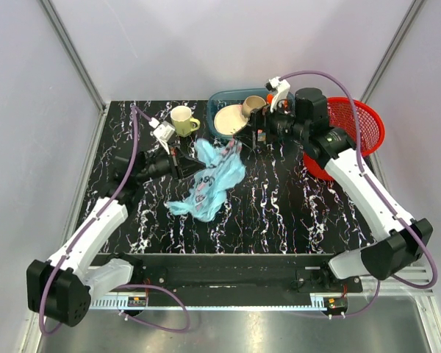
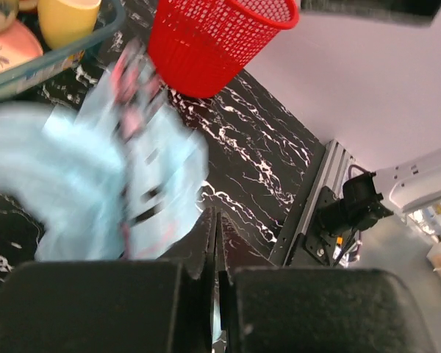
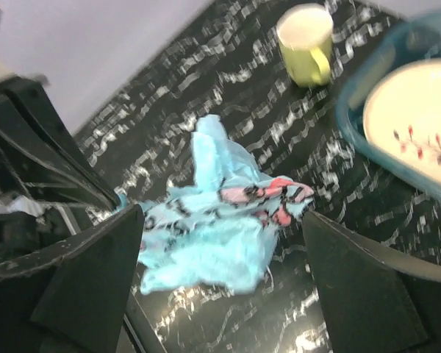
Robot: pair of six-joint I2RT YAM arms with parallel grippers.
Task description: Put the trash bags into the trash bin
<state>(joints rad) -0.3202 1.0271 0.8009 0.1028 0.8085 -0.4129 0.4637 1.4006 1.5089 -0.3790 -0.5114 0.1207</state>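
Hanging crumpled from the left claw above the middle of the black marbled surface [image 1: 279,213], a little toward the left edge, the light-blue trash bag [image 1: 213,180] spreads its pink-and-dark prints in a long diagonal sweep. The left claw [image 1: 180,163] sits right at the bag's left side, touching it. The right claw [image 1: 261,126] hangs close to the bag's far end, toward the far edge, by the middle of the near edge of the teal dish tray [image 1: 219,97].

The left wrist view shows the left claw [image 2: 214,220] closed, its two black fingers [image 2: 132,309] pressed together. A pale-blue sliver shows in the slit between them, so a fold of the bag [image 2: 95,191] seems pinched there, and the rest billows, blurred, just beyond the tips. In the right wrist view the right claw [image 3: 220,294] stands wide open, with nothing between its fingers [image 3: 95,287]. The bag [image 3: 220,213] is seen hanging in the air beyond the gap.

The red mesh basket [image 1: 364,121] stands upright by the right edge near the far right corner, partly hidden by the right arm. The tray, at the far edge, holds a cream plate [image 1: 230,119] lying flat and a tan cup [image 1: 253,105]. A yellow-green mug [image 1: 182,120] stands on the surface just left of the tray.

Only the left wrist view shows the basket's [image 2: 206,44] tapered lattice wall from the side. Both wrist views show the small red sprig painted on the plate [image 3: 415,125].
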